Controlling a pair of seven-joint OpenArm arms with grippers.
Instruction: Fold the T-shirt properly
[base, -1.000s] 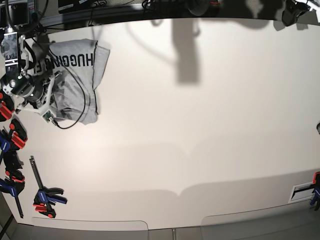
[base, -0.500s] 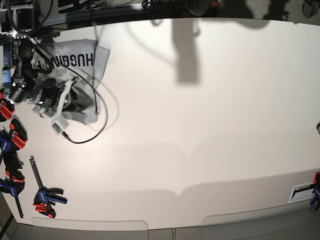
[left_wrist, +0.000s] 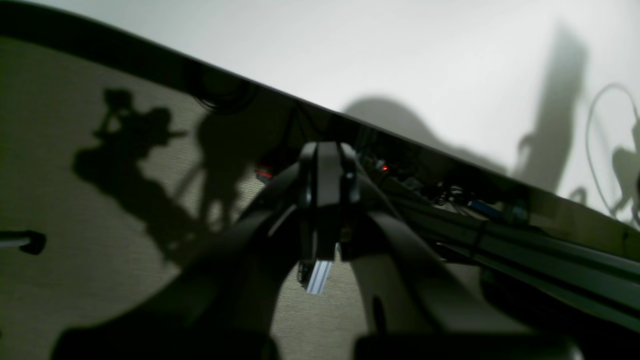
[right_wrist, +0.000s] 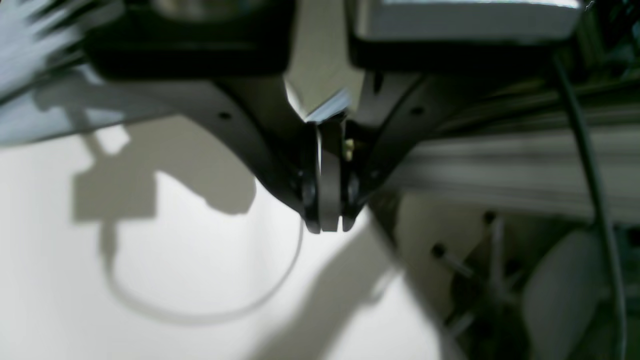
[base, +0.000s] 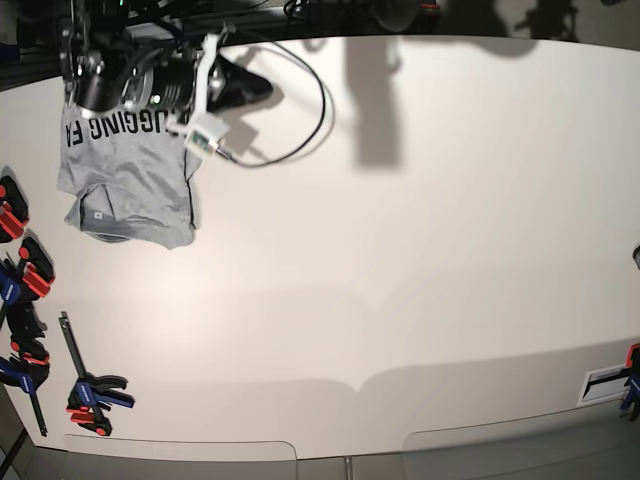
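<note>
1. At the table (base: 380, 270), the robot's right arm (base: 110, 80) stretches from the robot's side over the lettered part of the T-shirt (base: 140, 190), its wrist angled toward the table's middle.
2. The right claw (right_wrist: 329, 220) is clenched, its 2 fingers together with nothing between them; its tips extend past the shirt, above bare table near the robot-side edge.
3. The left claw (left_wrist: 327, 155), also clenched and empty, hangs off the robot-side edge of the table, with floor filling much of its wrist view. Its arm is almost entirely outside the base view.
4. The T-shirt lies folded into a compact shape on the table, toward the robot's right end. Black capitals show, partly hidden by the arm, and a small tag sits near the lower folds.
</note>
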